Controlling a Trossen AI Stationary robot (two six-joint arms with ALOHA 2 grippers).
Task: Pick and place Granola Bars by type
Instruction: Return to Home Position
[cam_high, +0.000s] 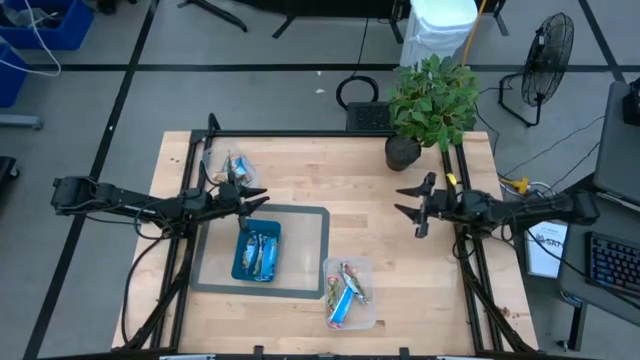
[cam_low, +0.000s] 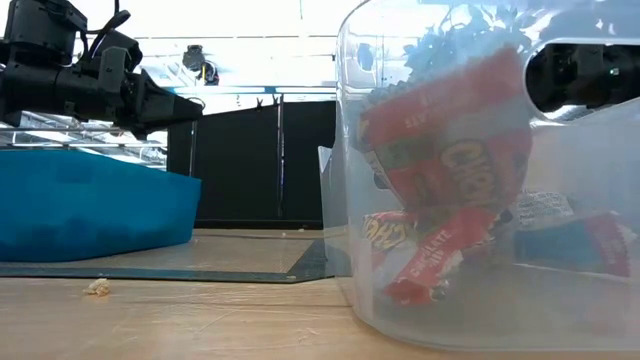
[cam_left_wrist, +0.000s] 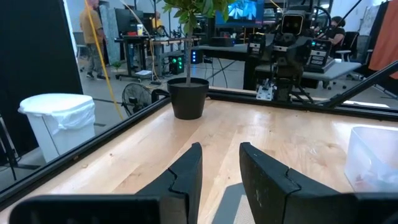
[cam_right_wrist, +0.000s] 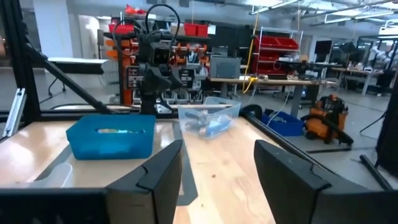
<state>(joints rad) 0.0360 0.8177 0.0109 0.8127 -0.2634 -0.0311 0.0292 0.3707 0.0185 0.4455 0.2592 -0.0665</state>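
Observation:
Granola bars lie in three containers. Some lie in the teal tray (cam_high: 240, 262) on a grey mat (cam_high: 305, 250). Red and blue ones (cam_high: 345, 292) fill a clear tub (cam_low: 470, 300) at the table's near edge. More bars (cam_high: 236, 166) sit in a second clear tub (cam_right_wrist: 208, 117) at the far left. My left gripper (cam_high: 258, 199) hovers open above the tray's far side, with nothing between its fingers (cam_left_wrist: 186, 174). My right gripper (cam_high: 404, 201) stands open over bare wood at the table's right, pointing level toward the tray (cam_right_wrist: 112, 135).
A potted plant (cam_high: 428, 105) stands at the table's far right corner. A black frame rail (cam_high: 330, 133) runs along the far edge. A small crumb (cam_low: 97, 288) lies on the wood near the mat. Bare wood stretches between the two grippers.

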